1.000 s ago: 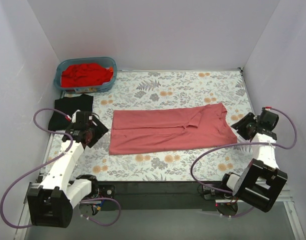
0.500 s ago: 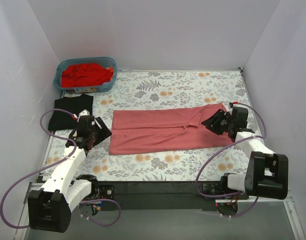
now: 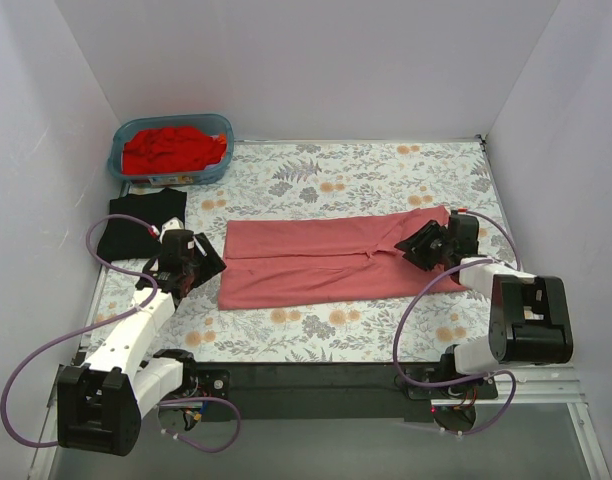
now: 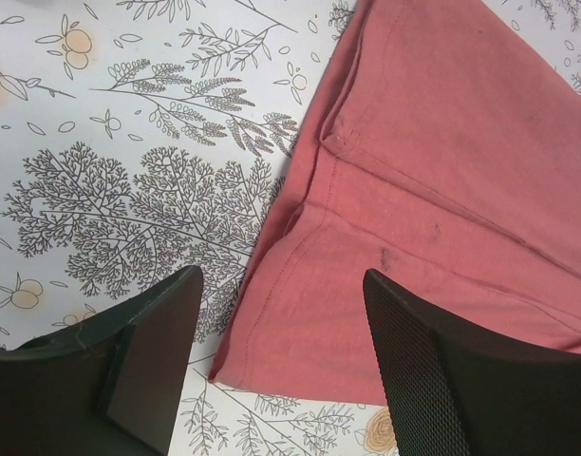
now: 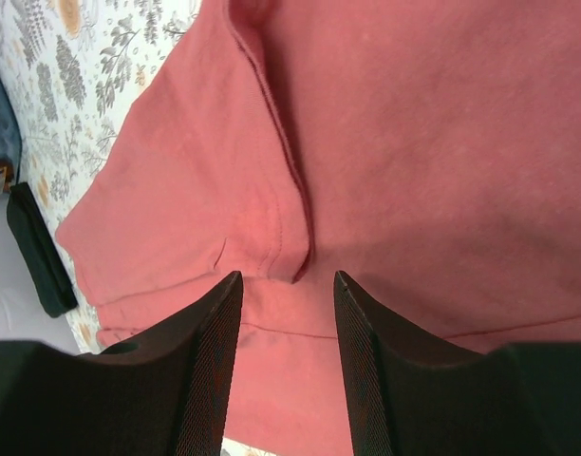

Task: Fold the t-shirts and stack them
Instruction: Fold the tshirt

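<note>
A salmon-pink t-shirt lies folded lengthwise across the middle of the floral table cover. My left gripper hovers open just off its left end, and the shirt's bottom-left corner shows between the fingers. My right gripper is open over the shirt's right part, with its folded sleeve edge ahead of the fingertips. Nothing is held. A folded black t-shirt lies at the left edge. Red t-shirts fill a bin at the back left.
The blue plastic bin stands in the back left corner. White walls close in the table at the back, left and right. The black front rail runs between the two arm bases.
My right arm has swung in from the right edge and now reaches over the pink shirt's right end. My left gripper has moved slightly down and toward the shirt's left end.
</note>
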Robot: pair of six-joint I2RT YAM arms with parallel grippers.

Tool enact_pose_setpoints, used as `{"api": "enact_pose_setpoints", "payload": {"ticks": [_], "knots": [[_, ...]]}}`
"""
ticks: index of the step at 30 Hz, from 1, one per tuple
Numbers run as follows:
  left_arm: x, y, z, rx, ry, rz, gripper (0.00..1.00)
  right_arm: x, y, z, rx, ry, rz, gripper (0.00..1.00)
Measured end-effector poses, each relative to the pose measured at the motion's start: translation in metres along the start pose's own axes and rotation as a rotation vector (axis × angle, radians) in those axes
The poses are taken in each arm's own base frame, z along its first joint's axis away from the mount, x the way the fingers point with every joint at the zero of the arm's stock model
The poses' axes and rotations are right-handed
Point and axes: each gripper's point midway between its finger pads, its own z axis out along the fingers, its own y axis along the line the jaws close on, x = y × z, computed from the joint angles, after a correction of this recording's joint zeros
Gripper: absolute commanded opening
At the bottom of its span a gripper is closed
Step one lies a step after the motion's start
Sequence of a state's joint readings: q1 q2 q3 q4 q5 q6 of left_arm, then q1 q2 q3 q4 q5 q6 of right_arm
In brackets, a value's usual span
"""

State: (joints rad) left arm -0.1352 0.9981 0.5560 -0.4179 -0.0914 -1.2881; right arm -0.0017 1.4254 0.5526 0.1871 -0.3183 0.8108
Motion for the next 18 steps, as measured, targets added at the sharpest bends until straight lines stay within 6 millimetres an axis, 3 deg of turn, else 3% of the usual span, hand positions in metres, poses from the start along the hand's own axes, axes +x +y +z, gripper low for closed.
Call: {"api": "enact_pose_setpoints", "payload": {"ticks": [6, 14, 18], "knots": [[0.001, -0.001, 0.0, 0.002, -0.002, 0.008, 0.67, 0.003, -0.01, 0.009, 0.032, 0.012, 0.035, 0.49], [0.001, -0.002, 0.0, 0.004, 0.0, 0.011, 0.66, 0.017, -0.005, 0.017, 0.017, 0.054, 0.019, 0.47], [0.002, -0.003, 0.0, 0.006, 0.0, 0.014, 0.66, 0.018, -0.002, 0.021, 0.01, 0.06, 0.01, 0.37]]}}
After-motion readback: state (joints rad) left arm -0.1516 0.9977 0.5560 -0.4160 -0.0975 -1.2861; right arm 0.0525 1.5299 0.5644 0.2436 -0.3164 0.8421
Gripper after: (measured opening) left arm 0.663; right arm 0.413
